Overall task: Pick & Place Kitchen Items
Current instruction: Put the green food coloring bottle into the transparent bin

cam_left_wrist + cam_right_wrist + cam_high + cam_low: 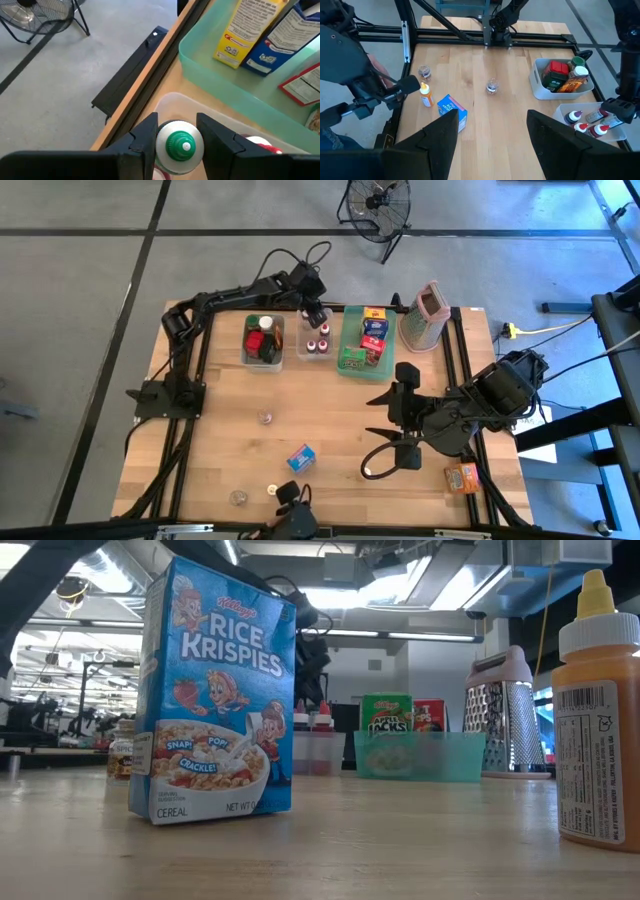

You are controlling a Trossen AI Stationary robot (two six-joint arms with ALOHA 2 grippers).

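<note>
Round green-capped bottle [180, 148] between dark jaws

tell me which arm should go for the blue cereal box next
Right. The right gripper hangs open over the table's middle, close to the blue cereal box. The left gripper is busy at the far edge, shut on a green-capped bottle above the clear bin.
</note>
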